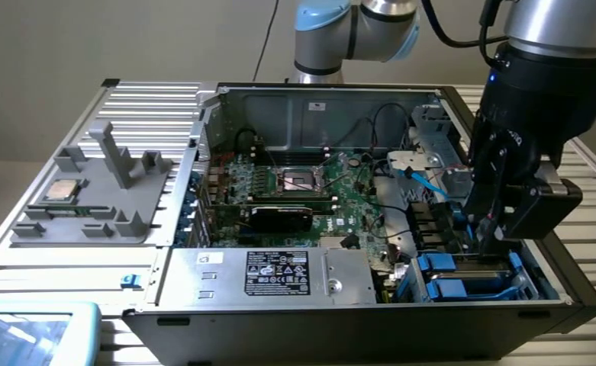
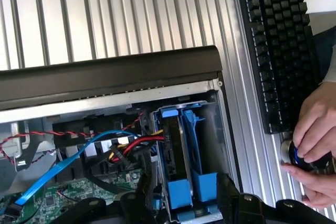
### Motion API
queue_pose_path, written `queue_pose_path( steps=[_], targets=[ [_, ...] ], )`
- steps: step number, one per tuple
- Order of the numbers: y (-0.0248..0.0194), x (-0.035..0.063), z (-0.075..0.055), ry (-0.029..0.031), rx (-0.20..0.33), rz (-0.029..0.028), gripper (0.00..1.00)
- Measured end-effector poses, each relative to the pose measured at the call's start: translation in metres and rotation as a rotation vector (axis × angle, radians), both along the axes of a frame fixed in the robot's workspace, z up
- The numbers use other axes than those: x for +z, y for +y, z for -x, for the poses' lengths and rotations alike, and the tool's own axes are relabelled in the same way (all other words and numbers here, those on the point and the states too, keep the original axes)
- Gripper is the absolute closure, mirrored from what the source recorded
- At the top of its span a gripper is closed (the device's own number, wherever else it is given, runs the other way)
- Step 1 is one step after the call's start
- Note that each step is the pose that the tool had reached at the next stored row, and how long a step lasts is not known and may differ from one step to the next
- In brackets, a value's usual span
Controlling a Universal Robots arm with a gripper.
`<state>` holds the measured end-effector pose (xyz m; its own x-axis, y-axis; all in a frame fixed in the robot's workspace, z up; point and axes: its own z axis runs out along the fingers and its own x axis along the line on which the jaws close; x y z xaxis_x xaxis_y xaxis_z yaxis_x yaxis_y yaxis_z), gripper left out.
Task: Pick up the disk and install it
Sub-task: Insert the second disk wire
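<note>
The gripper (image 1: 489,242) hangs wide open over the computer case's (image 1: 379,335) drive bay, holding nothing. Directly beneath sits the disk (image 2: 176,150), on edge in its blue carrier, long axis running away along the bay, between the fingers (image 2: 231,195).

The black label (image 1: 280,273) on the silver box (image 1: 267,276) carries unreadable print.

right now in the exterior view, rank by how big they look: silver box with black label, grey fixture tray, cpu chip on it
1. grey fixture tray
2. silver box with black label, though it sits nearer the camera, so unsure
3. CPU chip, clearly smallest
</note>
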<state>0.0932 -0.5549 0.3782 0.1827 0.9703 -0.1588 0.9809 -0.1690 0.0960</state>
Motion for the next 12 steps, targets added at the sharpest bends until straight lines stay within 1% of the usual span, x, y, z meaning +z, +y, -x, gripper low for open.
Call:
queue_pose_path(
  steps=[2,6,7,12],
  targets=[
    [0.0027,-0.0001,0.0014,-0.0009,0.0,-0.0001,0.4],
    [0.0076,-0.0003,0.0085,-0.0061,0.0,-0.0001,0.4],
    [0.0081,-0.0005,0.0097,-0.0076,0.0,0.0,0.4],
    [0.0084,-0.0058,0.0101,-0.0108,0.0,0.0,0.4]
  ],
)
